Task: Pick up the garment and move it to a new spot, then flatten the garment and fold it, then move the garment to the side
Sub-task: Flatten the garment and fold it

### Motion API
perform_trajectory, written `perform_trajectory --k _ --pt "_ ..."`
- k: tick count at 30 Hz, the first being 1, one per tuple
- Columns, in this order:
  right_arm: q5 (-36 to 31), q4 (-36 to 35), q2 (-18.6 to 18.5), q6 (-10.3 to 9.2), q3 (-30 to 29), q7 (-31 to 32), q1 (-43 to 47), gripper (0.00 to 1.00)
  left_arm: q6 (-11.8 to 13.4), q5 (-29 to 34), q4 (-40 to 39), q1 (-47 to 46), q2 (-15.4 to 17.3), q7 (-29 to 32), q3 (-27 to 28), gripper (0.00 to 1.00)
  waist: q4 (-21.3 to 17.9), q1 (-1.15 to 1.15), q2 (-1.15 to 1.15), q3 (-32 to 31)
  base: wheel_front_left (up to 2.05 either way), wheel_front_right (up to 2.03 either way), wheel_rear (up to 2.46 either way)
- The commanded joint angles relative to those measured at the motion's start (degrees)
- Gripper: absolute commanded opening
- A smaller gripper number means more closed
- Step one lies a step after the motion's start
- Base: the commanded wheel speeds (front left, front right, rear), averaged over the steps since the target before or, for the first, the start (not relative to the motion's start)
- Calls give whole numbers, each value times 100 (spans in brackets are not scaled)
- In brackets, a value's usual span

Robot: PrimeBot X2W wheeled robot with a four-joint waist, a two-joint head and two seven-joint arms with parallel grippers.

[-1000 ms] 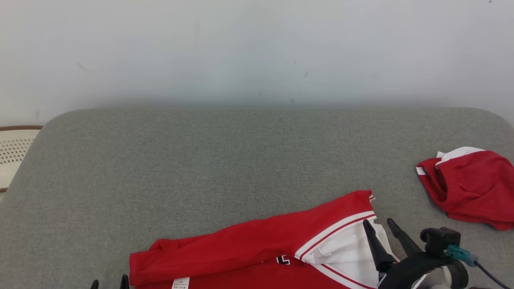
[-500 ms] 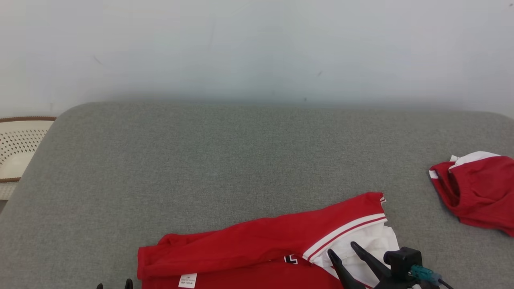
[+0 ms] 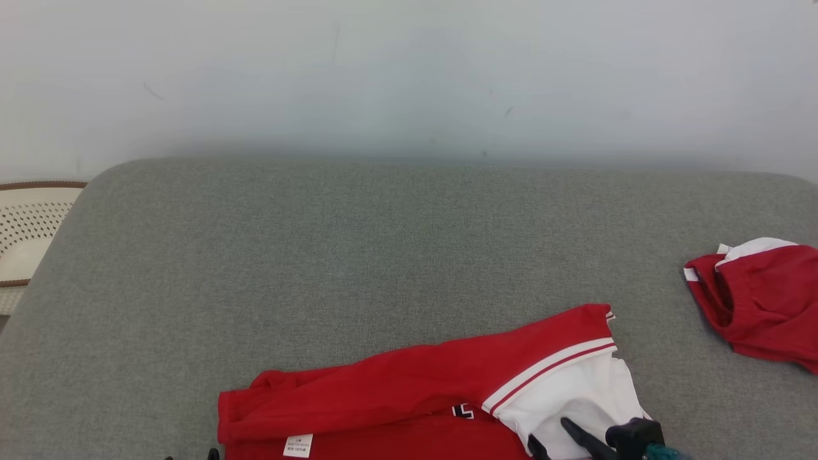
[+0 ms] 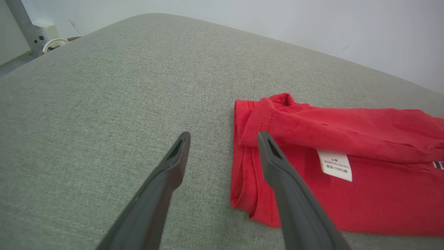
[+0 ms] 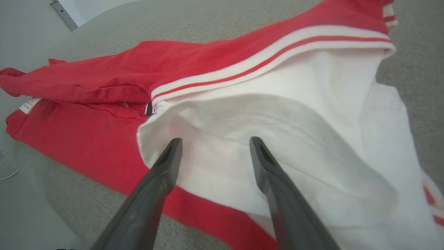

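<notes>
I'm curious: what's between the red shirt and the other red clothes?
Only bare grey cushion separates the garment from the red clothes, in the head view.

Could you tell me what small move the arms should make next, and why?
Probably lower the open right gripper onto the white sleeve and the open left gripper onto the red hem corner, then close both. The red jersey with white sleeves lies unheld, folded lengthwise, on the grey fabric cushion, a gripper poised at each end, so another fold seems due.
</notes>
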Motion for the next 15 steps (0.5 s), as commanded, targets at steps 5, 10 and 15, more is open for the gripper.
perform_trajectory --k 5,10,15 --pt "-43 -8 -67 -5 121 -12 383 100 0 -39 46 -3 1 -3 -9 100 36 0 0 -5 0 0 0" --pt "113 -202 -346 -6 -3 -78 862 100 25 -42 1 72 -1 -3 44 100 -29 0 0 -52 0 0 0" --pt "-38 -524 -445 -6 -545 -155 991 100 118 -60 -96 161 -1 -3 45 100 -193 0 0 -91 0 0 0"
